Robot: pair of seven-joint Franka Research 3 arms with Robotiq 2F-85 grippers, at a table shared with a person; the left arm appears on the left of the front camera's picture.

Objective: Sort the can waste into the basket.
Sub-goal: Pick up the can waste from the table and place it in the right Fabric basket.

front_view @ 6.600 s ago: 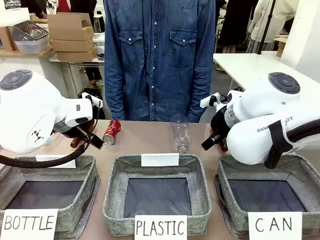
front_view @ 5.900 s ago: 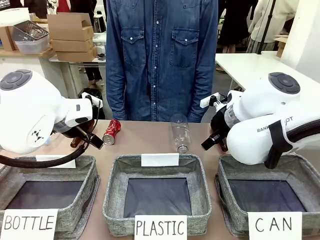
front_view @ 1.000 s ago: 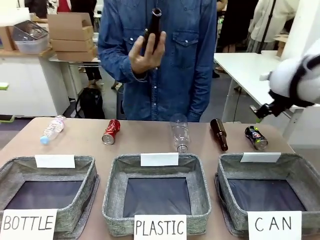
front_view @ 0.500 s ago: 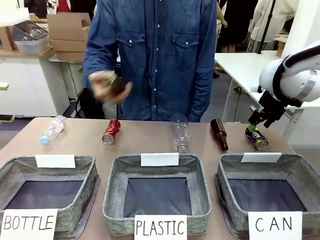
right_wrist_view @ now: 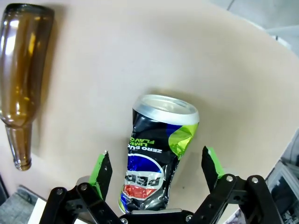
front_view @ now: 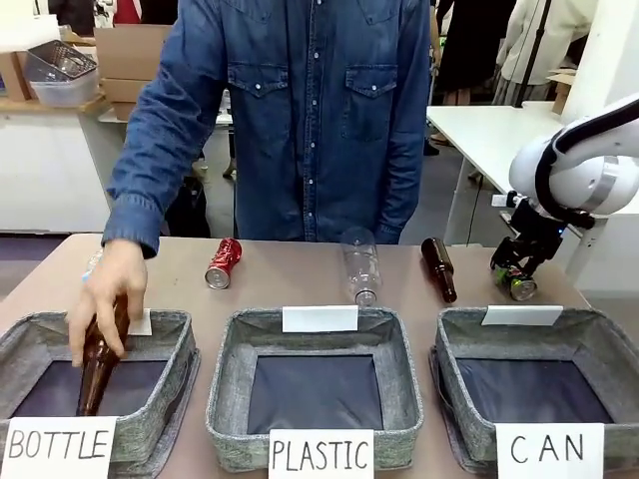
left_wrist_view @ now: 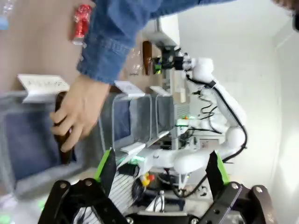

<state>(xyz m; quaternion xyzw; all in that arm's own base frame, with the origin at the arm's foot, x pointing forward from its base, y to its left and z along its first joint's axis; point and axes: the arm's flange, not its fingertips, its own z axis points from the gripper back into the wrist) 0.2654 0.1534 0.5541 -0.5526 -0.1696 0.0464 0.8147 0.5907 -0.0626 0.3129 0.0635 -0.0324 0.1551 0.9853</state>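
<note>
A dark black-blue can (right_wrist_view: 156, 158) lies dented on its side on the table, between the two open fingers of my right gripper (right_wrist_view: 156, 169). In the front view my right gripper (front_view: 518, 265) hangs low over this can (front_view: 519, 285) at the far right, just behind the CAN basket (front_view: 589, 334). A red dented can (front_view: 223, 262) lies on its side at the back left of the table, far from both grippers. My left gripper (left_wrist_view: 161, 167) stands open with nothing between its fingers, high above the left side, and the red can (left_wrist_view: 82, 14) shows far off.
A person's hand (front_view: 108, 299) holds a brown bottle (front_view: 96, 367) down in the BOTTLE basket (front_view: 172, 334). The PLASTIC basket (front_view: 225, 369) stands in the middle. A clear plastic bottle (front_view: 359, 264) and another brown bottle (front_view: 438, 267) lie behind the baskets.
My right gripper has come down around the dark can. The person's hand has carried the brown bottle from chest height down into the BOTTLE basket.
</note>
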